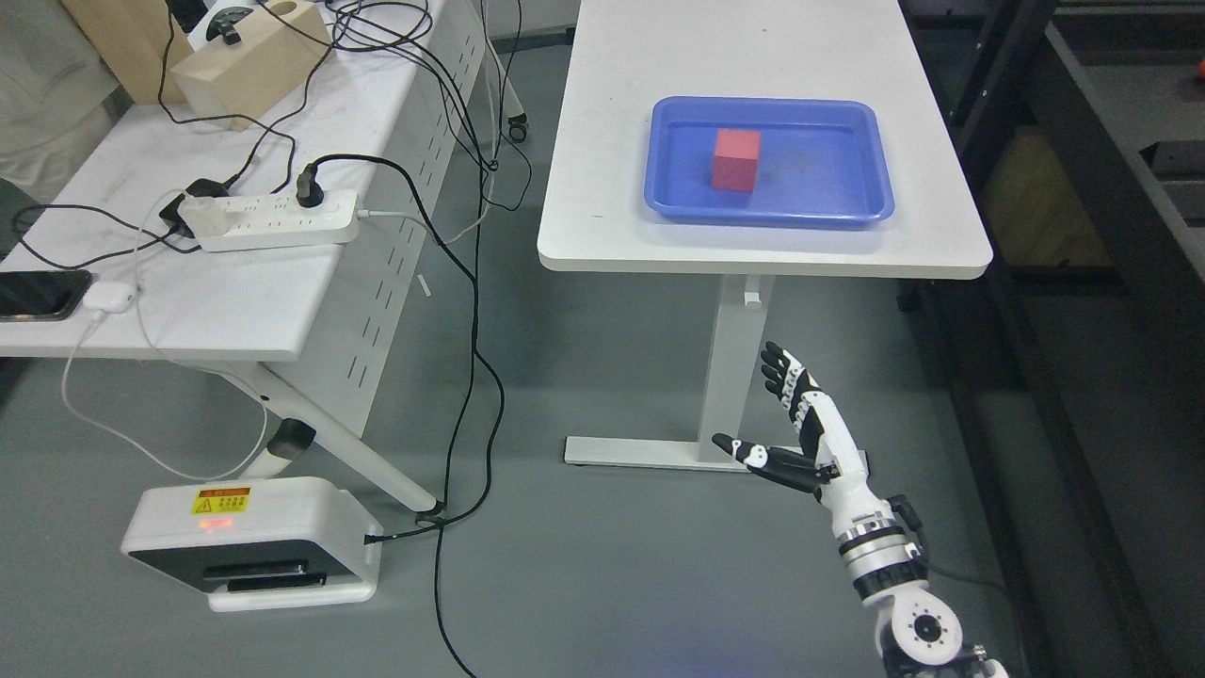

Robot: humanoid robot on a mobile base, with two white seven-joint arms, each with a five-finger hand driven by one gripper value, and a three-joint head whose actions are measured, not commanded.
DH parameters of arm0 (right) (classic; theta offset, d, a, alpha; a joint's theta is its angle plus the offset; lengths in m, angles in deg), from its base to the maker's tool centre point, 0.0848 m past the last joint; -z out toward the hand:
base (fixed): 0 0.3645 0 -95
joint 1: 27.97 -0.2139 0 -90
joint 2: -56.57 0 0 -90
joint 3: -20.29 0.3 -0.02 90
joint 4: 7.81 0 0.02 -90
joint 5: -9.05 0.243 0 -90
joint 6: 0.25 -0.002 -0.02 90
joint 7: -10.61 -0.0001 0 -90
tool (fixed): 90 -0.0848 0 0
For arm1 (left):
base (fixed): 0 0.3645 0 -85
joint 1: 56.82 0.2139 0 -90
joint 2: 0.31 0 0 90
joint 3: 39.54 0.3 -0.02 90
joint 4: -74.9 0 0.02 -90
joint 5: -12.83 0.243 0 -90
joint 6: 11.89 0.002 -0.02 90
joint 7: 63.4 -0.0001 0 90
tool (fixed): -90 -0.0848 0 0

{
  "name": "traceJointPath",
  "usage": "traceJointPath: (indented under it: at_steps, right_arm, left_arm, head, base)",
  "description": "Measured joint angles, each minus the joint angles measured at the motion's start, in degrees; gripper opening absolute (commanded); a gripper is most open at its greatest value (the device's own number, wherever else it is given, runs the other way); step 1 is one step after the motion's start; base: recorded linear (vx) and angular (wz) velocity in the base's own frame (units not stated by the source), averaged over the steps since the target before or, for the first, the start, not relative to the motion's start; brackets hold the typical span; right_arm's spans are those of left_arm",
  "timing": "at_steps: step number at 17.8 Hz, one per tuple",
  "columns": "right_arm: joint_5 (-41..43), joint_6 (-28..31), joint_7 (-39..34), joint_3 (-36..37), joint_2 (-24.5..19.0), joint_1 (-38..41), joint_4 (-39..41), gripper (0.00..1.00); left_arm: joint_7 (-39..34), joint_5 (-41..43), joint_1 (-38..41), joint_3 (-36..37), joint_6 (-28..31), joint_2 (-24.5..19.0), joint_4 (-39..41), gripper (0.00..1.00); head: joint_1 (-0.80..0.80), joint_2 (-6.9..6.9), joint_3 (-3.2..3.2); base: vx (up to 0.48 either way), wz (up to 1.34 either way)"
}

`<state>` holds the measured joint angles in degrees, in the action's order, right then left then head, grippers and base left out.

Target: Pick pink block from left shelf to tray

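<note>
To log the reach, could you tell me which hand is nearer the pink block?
Right. The right hand hangs open below the table edge, apart from the pink block in the blue tray. The left hand is out of view.

We see the pink block (736, 160) sitting upright inside the blue tray (852, 209), left of its centre, in the frame's upper middle.

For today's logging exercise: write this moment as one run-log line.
right robot hand: open, empty, low in front of white table | pink block: in blue tray | left arm: not in view
</note>
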<state>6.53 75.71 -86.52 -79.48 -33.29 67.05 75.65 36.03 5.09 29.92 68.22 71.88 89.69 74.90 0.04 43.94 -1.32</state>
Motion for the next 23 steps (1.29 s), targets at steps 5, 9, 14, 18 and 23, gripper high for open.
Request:
traceJointPath:
  at_steps: [5,9,14,18,23]
  right_arm:
    - [-3.20,4.95,0.72,1.12,-0.07,-2.38,-0.17,1.00]
    - [-5.02,7.42,0.81,2.63,-0.09,-3.85,-0.45,1.00]
    - [-5.71,7.86,0.84,4.19,-0.10,-4.55,-0.87,1.00]
    - [-5.93,8.03,0.92,5.71,-0.11,-4.80,-1.18,1.00]
    - [-5.98,8.12,0.94,7.29,-0.12,-4.93,-1.78,1.00]
  left_arm:
    - [0.00,0.00,0.00,0.00,-0.04,0.00,0.00,1.00]
    - [0.00,0.00,0.00,0.00,-0.07,0.00,0.00,1.00]
    - [0.00,0.00,0.00,0.00,-0.17,0.00,0.00,1.00]
    - [0.00,0.00,0.00,0.00,-0.17,0.00,0.00,1.00]
    - [0.00,0.00,-0.02,0.10,0.02,0.00,0.00,1.00]
  head:
    - [0.00,0.00,0.00]
    - [0.00,0.00,0.00]
    - [0.00,0.00,0.00]
    - [0.00,0.00,0.00]
    - [0.00,0.00,0.00]
  base:
    - [0.000,0.00]
    - [0.000,0.00]
    - [0.000,0.00]
    - [0.000,0.00]
    - [0.000,0.00]
